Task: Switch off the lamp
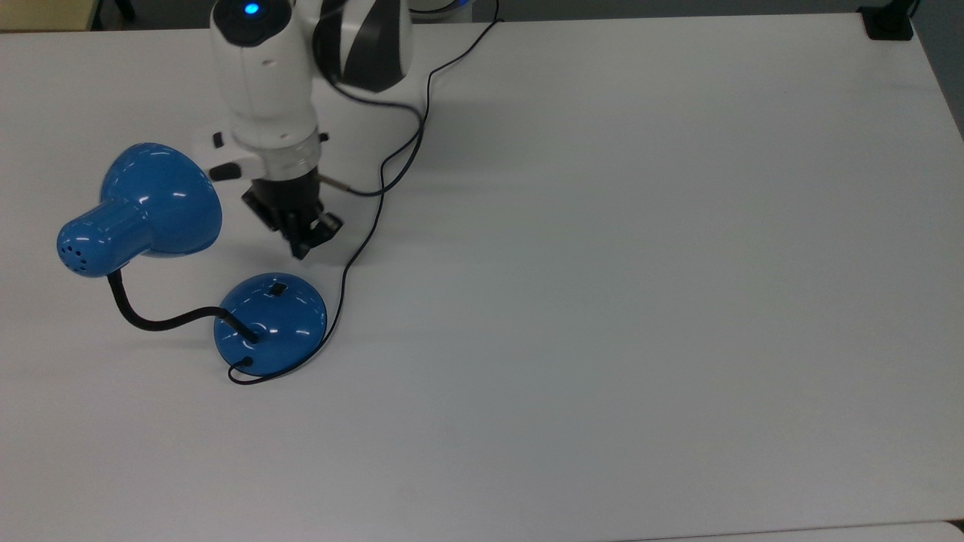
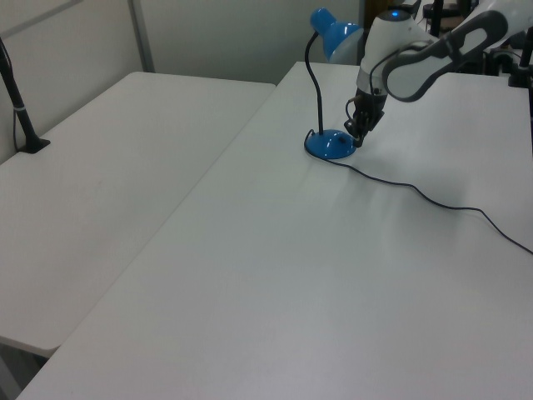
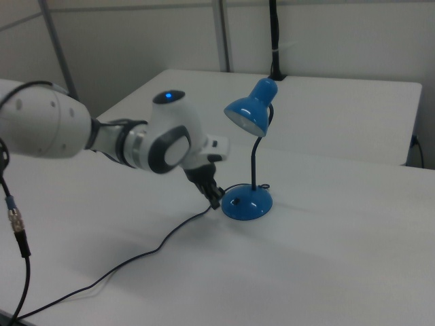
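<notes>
The lamp stands on the white table and gives no light. In the top view its blue shade [image 1: 162, 199] is at the left, and a black gooseneck [image 1: 151, 324] curves to the domed blue base [image 1: 271, 324]. A small black switch [image 1: 278, 289] sits on the base's far side. My gripper [image 1: 303, 252] hangs shut just beyond the base, clear of the switch, with nothing held. In the right view the gripper [image 3: 216, 202] is beside the base [image 3: 247, 204] under the dark shade [image 3: 250, 109]. The left view has the gripper [image 2: 358, 142] at the base [image 2: 331, 146].
The lamp's thin black cord [image 1: 361, 226] loops from the base past my arm to the table's far edge and trails over the table [image 2: 433, 200]. A black clamp [image 1: 889, 22] sits at the top view's far right corner. A second table [image 2: 125, 150] adjoins in the left view.
</notes>
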### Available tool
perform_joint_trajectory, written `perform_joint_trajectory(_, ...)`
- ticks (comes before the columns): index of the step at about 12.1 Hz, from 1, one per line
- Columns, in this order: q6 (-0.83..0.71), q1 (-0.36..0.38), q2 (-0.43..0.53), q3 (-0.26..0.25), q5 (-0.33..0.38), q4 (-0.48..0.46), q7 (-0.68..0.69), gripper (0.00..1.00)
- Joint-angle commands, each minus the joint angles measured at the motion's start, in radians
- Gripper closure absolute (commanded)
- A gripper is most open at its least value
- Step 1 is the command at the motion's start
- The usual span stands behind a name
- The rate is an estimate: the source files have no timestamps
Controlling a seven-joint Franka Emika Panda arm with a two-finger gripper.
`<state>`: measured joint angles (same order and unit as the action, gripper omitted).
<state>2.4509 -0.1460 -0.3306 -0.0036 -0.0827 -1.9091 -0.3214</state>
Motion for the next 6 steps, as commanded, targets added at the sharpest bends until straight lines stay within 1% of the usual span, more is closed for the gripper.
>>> perform_joint_trajectory(1,-0.267,0.118,0.143,-0.001,-0.008,0.022,0.015,0.93)
perform_joint_trajectory(5,-0.596,0.238,0.221,-0.001,-0.006,0.162,0.115,0.93)
perform_joint_trajectory(6,-0.662,0.255,0.255,-0.001,-0.006,0.186,0.161,0.85)
